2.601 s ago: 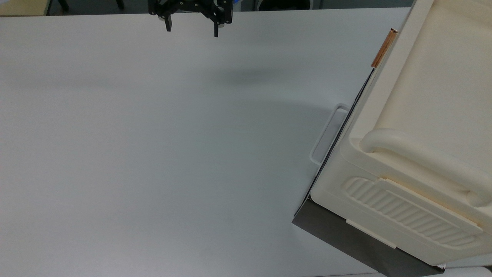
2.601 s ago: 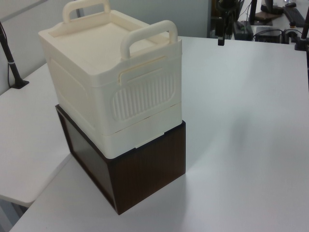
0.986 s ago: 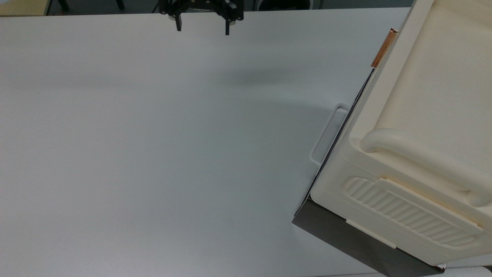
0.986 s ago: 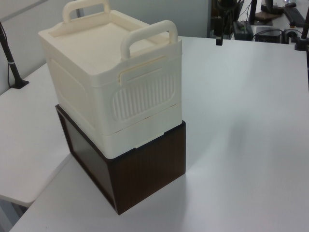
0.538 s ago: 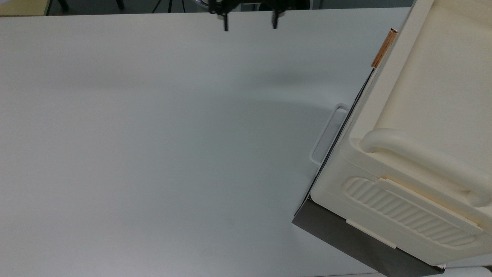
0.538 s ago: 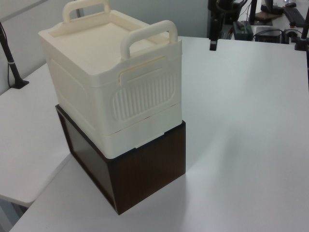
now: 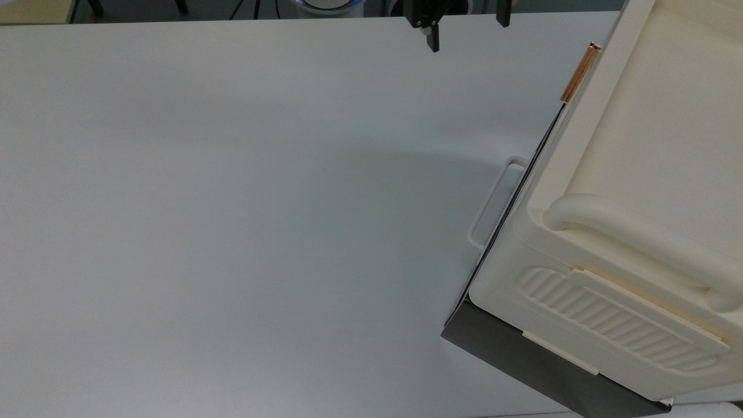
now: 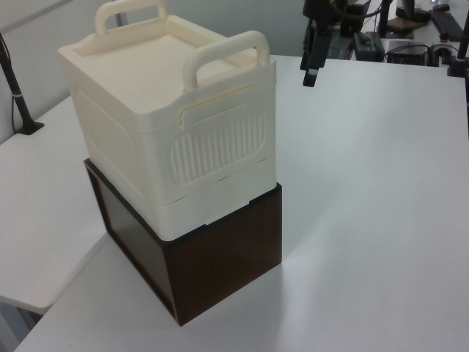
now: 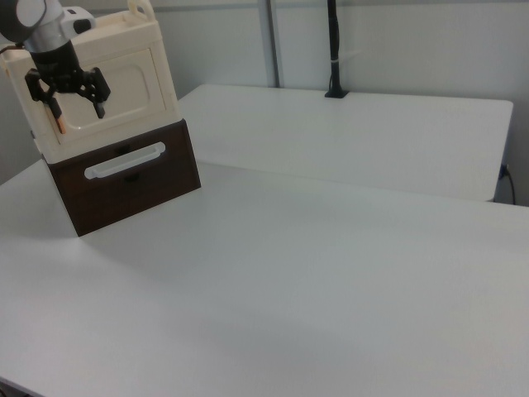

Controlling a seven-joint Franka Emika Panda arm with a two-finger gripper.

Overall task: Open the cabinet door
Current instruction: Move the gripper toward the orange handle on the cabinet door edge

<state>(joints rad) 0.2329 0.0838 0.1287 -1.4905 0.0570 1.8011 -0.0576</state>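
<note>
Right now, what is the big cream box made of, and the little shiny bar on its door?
The cabinet looks like moulded plastic: matte cream, rounded corners, ribbed side. The bar handle on the cabinet door looks like copper-coloured metal, though it might be coated plastic.

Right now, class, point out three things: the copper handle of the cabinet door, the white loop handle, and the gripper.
copper handle (image 7: 579, 74), top view, middle of the bar.
white loop handle (image 9: 126, 160), right view, middle of its front bar.
gripper (image 7: 467, 29), top view, midway between its fingertips.
</note>
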